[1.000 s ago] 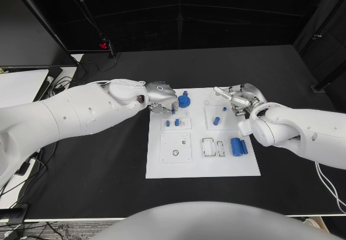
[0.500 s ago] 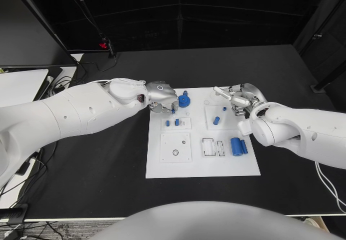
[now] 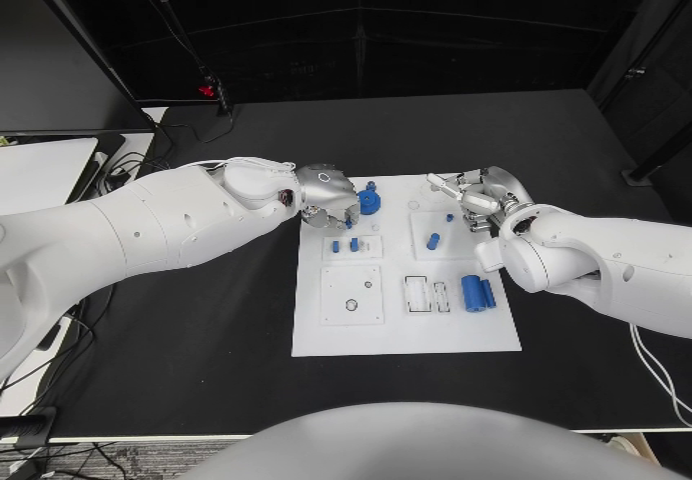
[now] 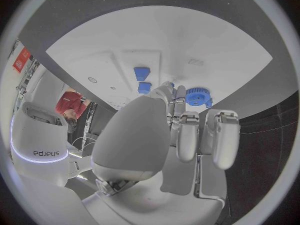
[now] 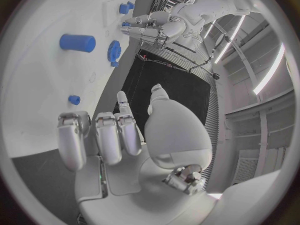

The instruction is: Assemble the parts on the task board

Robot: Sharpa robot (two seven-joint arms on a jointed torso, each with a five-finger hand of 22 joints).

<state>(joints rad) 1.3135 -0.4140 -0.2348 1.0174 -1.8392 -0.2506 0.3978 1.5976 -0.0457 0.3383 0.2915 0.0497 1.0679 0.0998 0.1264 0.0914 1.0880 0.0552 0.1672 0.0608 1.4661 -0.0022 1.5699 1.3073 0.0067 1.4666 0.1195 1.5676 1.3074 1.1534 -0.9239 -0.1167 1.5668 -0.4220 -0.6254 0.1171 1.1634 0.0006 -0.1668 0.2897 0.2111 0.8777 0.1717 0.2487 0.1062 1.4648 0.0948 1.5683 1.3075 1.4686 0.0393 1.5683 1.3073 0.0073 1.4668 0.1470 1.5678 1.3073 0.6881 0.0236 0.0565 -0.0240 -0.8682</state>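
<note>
- The task board (image 3: 404, 330) is a flat white plate at the centre of the black worktop (image 3: 188, 330). It looks rigid and smooth, with shallow square recesses.
- The parts are small blue pieces that look like hard plastic. A toothed gear (image 3: 369, 203) stands at about 11 o'clock on the board. Two short pegs (image 3: 345, 245) stand just below it, a short cylinder (image 3: 434, 240) lies at about 1 o'clock, and a wider pair of cylinders (image 3: 477, 292) lies at 3 o'clock.
- I judge that these pieces are light, stiff and a little slippery. A fingertip pinch on the round sides should work. The gear is best held by its hub or by its teeth.
- The left hand (image 3: 326, 194) hovers at the board's 11 o'clock corner, beside the gear. Its fingers (image 4: 187, 135) are curled down, and I cannot tell if they pinch anything.
- The right hand (image 3: 480, 196) is at the 1 o'clock corner. Its fingers are apart and it holds nothing.
</note>
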